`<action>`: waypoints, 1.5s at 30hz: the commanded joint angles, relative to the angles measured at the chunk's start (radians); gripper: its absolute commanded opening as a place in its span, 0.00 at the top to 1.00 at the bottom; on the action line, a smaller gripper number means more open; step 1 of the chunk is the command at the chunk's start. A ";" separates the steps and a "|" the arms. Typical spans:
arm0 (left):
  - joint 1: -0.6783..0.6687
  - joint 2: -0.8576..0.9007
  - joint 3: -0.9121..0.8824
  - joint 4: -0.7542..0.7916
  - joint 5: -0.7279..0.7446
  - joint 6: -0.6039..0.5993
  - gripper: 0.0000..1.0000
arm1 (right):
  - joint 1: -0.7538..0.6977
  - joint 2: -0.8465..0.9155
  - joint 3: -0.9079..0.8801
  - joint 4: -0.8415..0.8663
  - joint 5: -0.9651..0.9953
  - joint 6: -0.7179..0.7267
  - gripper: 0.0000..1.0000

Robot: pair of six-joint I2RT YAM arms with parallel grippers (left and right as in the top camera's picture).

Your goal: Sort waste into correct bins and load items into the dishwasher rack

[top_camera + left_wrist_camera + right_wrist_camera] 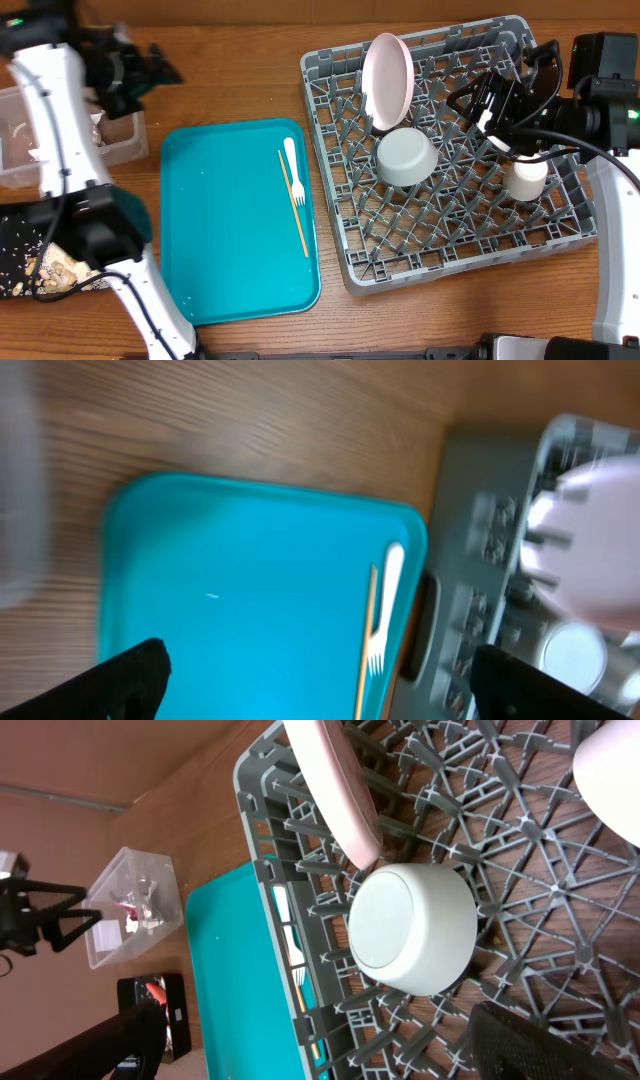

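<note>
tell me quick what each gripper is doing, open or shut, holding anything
left gripper: jaws open wide, holding nothing
right gripper: jaws open wide, holding nothing

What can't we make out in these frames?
- Clear tub contents: overhead, left arm covers it; too small in right wrist.
- Black tray: overhead, cut by left edge, arm across it.
- Rack and plate: left wrist, motion-blurred.
- White object: right wrist, cut by top-right corner; cup or bowl unclear.
</note>
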 commanded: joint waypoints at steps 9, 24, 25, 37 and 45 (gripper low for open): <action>-0.322 -0.031 -0.003 -0.085 -0.406 -0.201 0.00 | 0.002 -0.003 0.005 0.005 0.003 -0.007 0.00; -0.103 -0.350 -0.007 -0.085 -0.434 -0.241 0.00 | 0.002 -0.003 0.005 0.005 0.003 -0.007 0.00; -0.085 -0.397 -0.018 -0.085 -0.440 -0.238 0.00 | 0.002 -0.003 0.005 0.005 0.003 -0.007 0.00; 0.256 -0.734 -0.519 -0.066 -0.539 -0.399 0.00 | 0.084 -0.004 0.005 0.033 -0.160 0.025 0.00; 0.453 -0.730 -0.733 -0.060 -0.414 -0.436 0.00 | 0.646 0.035 0.005 0.079 0.498 0.152 0.00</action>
